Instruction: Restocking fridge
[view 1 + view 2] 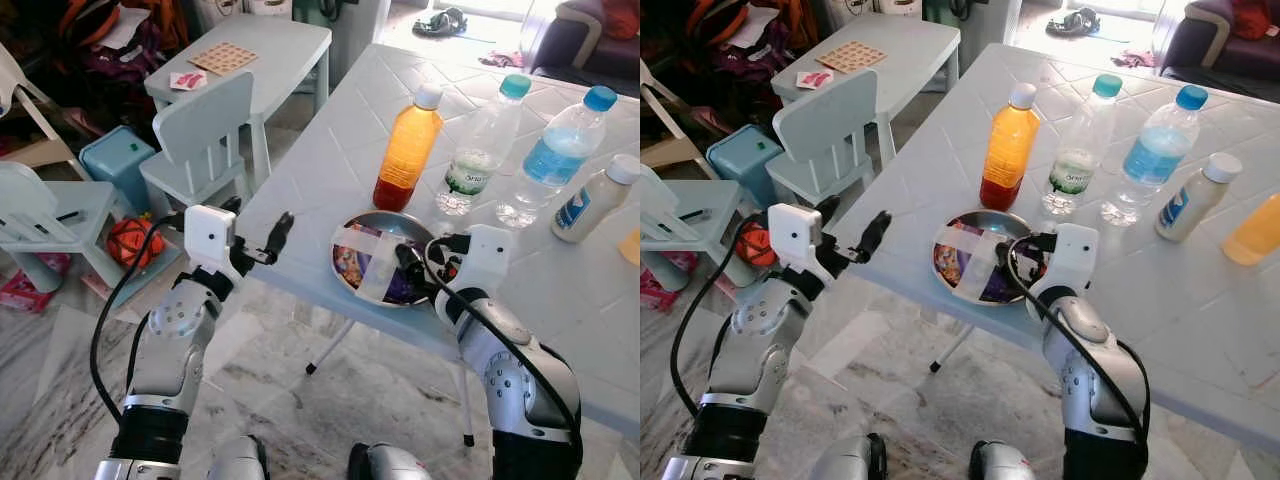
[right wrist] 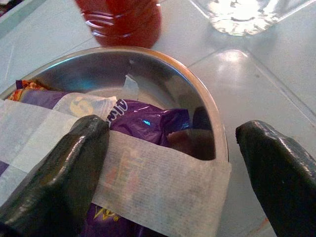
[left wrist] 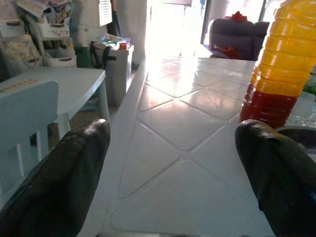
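Note:
A steel bowl (image 1: 385, 218) holding purple snack packets (image 2: 148, 121) sits near the front edge of the white table (image 1: 330, 150), with strips of white tape (image 2: 158, 182) across its top. My right gripper (image 1: 428, 256) is open and straddles the bowl's right rim, one finger (image 2: 64, 177) over the taped packets and the other outside the rim. Just behind the bowl stands an orange juice bottle (image 1: 408, 150). My left gripper (image 1: 258, 226) is open with nothing in it, level with the table's left edge and pointing along the tabletop (image 3: 187, 148) toward its far end, with the juice bottle (image 3: 284, 64) off to the right.
Two water bottles (image 1: 480, 150) (image 1: 555, 155) and a white bottle with a blue label (image 1: 595, 200) stand behind and right of the bowl. A small child's table (image 1: 260, 50), a chair (image 1: 205, 140), a blue box (image 1: 115, 160) and an orange ball (image 1: 128, 240) crowd the left.

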{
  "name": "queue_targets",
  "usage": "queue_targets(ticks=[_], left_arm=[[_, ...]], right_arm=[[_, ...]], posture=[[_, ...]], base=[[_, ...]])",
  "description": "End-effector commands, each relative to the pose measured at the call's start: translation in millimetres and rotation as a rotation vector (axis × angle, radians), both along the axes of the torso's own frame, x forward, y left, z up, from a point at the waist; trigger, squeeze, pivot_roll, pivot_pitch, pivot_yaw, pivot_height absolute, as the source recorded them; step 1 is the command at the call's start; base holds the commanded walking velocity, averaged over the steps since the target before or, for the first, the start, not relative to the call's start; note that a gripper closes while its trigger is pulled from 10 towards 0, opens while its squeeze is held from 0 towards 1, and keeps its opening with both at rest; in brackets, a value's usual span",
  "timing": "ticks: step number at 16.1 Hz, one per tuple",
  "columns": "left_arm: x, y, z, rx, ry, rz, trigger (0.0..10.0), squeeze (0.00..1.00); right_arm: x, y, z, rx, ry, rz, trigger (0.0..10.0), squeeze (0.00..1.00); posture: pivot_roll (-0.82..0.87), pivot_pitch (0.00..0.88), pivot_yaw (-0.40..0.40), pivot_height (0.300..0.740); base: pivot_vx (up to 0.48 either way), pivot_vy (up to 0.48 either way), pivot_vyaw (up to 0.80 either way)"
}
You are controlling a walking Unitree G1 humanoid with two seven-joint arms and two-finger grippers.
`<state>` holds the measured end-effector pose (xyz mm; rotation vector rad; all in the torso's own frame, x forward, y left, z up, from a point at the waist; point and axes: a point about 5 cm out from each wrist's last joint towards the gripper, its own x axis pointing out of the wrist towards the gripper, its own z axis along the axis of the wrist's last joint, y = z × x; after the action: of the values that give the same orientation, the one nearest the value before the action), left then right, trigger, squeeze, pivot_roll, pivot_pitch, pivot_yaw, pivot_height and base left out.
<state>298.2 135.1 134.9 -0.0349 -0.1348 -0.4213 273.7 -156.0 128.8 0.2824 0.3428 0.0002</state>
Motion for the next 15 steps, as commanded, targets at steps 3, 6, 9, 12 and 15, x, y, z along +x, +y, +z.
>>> queue_targets(ticks=[3,6,9,12,15], left_arm=[[-3.8,3.3,-3,0.005,0.007,0.014,10.0,0.00],[-2.8,2.2,-3,0.002,0.006,0.016,10.0,0.00],[-1.5,0.4,-2,-0.001,0.004,0.016,10.0,0.00],[-2.6,-0.4,-4,-0.005,0.006,0.017,10.0,0.00],[-4.3,1.9,-5,0.003,0.012,0.030,10.0,0.00]], right_arm=[[-0.2,8.1,13,0.090,-0.023,-0.012,10.0,0.00],[-0.9,11.2,26,0.022,-0.097,0.059,10.0,0.00],[2.7,-1.1,31,-0.169,-0.181,0.135,10.0,0.00],[12.0,-25.7,19,-0.296,-0.165,0.121,10.0,0.00],[5.9,-43.6,2,-0.395,-0.076,0.089,10.0,0.00]], posture=[[0.00,0.125,0.006,0.740],[-0.01,0.123,0.003,0.740],[-0.01,0.118,-0.002,0.740],[-0.01,0.116,-0.009,0.740],[-0.01,0.120,-0.011,0.740]], base=[[0.000,0.000,0.00],[0.000,0.000,0.00],[0.000,0.000,0.00],[0.000,0.000,0.00],[0.000,0.000,0.00]])
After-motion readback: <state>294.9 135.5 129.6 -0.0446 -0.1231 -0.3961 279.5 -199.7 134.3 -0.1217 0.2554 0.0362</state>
